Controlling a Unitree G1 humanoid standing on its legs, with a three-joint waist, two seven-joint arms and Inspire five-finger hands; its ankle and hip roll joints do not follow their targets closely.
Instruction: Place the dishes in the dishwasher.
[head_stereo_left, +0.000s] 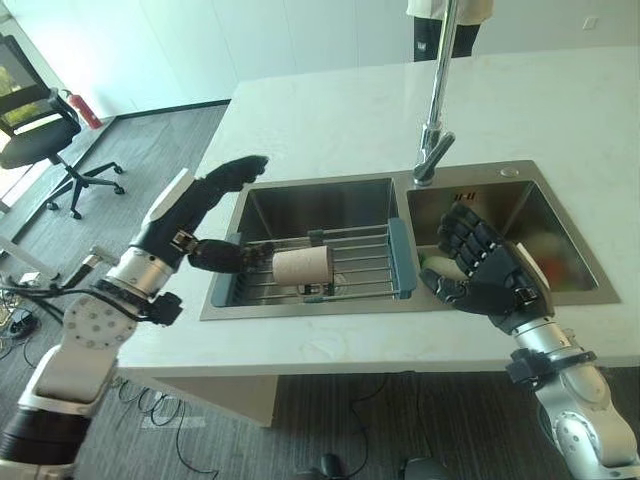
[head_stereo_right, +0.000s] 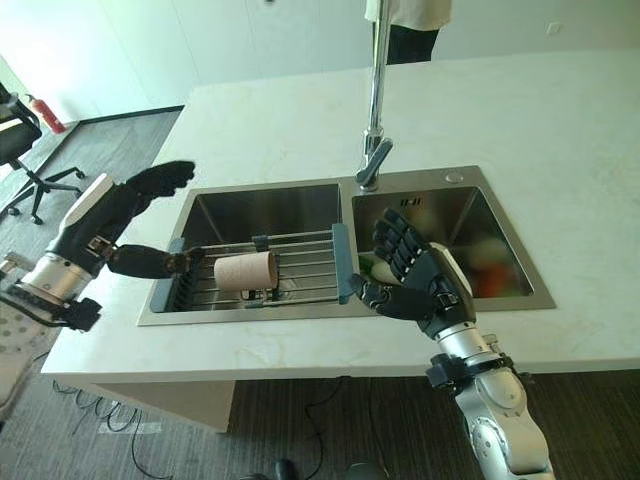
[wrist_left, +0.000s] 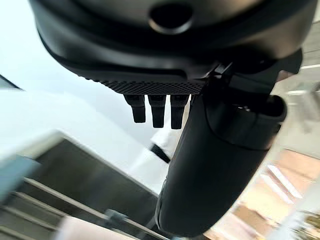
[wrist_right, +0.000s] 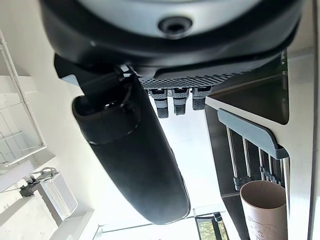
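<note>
While both hands hover spread wide: left hand (head_stereo_left: 205, 195) | right hand (head_stereo_left: 490, 270) | one cup (head_stereo_left: 302, 266) on one rack (head_stereo_left: 350, 262)

Tan cup (head_stereo_left: 303, 266) on sink rack (head_stereo_left: 345, 262)

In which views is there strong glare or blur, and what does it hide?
Left eye view: daylight washes out the countertop behind the sink. Left wrist view: the rack below the left hand is blurred. Right wrist view: bright backlight behind the right hand; the cup stays readable.
</note>
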